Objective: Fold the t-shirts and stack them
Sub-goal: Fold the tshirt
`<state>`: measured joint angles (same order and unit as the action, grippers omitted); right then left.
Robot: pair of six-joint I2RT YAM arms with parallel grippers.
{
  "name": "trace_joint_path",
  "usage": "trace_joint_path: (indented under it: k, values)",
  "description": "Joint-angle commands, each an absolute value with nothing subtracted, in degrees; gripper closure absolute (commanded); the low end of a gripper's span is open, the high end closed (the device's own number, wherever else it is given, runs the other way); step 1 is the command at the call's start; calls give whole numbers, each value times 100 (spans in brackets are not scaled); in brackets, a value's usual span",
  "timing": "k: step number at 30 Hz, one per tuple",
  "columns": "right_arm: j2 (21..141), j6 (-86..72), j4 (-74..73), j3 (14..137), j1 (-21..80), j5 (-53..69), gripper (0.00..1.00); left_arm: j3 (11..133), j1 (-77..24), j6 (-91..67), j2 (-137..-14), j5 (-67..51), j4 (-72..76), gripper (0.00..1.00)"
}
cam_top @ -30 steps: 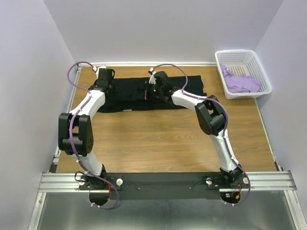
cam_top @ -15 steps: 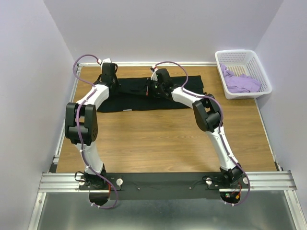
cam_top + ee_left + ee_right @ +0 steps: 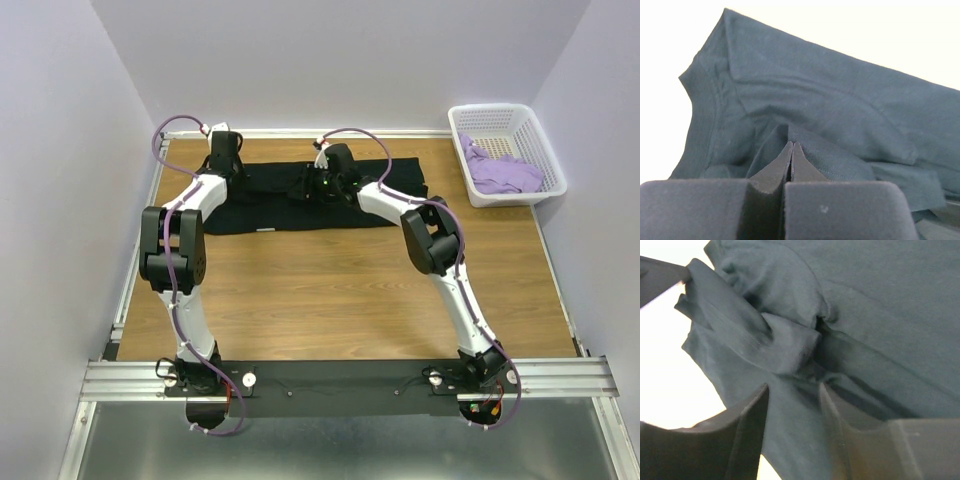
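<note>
We log basket [image 3: 497, 122]: white lattice, well apart to right of right gripper [image 3: 792, 387], by back right corner. Table [image 3: 330, 290]: wood grain, bare stretch lying nearward of right gripper and left gripper [image 3: 791, 147]. Walls [image 3: 330, 60]: pale, close behind both grippers and off to either side. Rail [image 3: 130, 378]: aluminium, crosswise at near edge, well apart from both grippers. Metal sheet [image 3: 350, 440]: grey, nearer again than rail.
</note>
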<state>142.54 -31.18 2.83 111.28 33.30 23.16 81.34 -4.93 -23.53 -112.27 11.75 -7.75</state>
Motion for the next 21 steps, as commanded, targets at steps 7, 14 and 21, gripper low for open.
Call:
trace_joint_path:
  k: [7,14,21]
  values:
    - [12640,-2110,132,9775,3296,1072,28,8622,-466,-2066,-11505,1011,-255,100]
    - [11576,-1688,106,8325,3305,414,20,8885,-466,-2048,-11795,1064,-281,94]
    - [10672,-1512,18,7155,3261,-307,20,8974,-457,-2136,-11839,1248,-272,52]
